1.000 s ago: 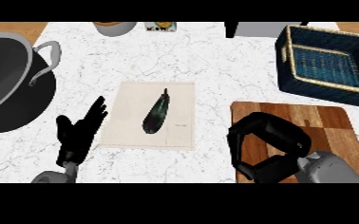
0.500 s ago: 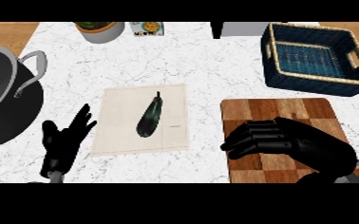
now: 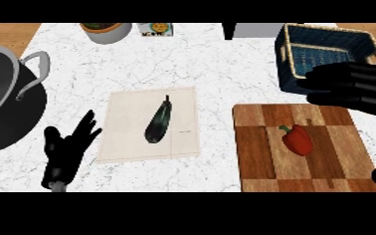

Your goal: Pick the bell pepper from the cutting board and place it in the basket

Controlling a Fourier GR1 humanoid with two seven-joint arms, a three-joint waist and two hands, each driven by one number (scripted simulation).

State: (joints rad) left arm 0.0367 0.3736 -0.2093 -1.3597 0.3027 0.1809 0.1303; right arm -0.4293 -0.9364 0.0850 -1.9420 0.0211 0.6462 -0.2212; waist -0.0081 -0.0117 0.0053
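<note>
Since half a second ago the right robot hand [image 3: 343, 85] has lifted off the cutting board [image 3: 257, 149] and now sits higher up, over the near rim of the basket [image 3: 294, 45], so the bell pepper [image 3: 297, 139] it was covering is out in the open.

From the head view, the only one there is, nothing of the job looks done yet. The red pepper lies on the wooden board near the counter's [image 3: 213, 55] front right corner, untouched. The basket stands just behind the board, by the right edge. The right hand holds nothing that I can see, and I cannot tell whether its fingers are curled or straight, since they merge into one dark shape. Reaching down, grasping, lifting and carrying to the basket are all left, by my reckoning.

The left robot hand [image 3: 64, 152] rests with spread, relaxed fingers near the front left edge, beside a pale mat [image 3: 125, 144] carrying an eggplant [image 3: 159, 120].

A dark pot [image 3: 15, 109] is cut off at the left edge. A bowl [image 3: 106, 31] and a small box [image 3: 155, 29] along the back edge are clipped at the top, and the box's label is too small to read. The basket's far corner runs out of sight.
</note>
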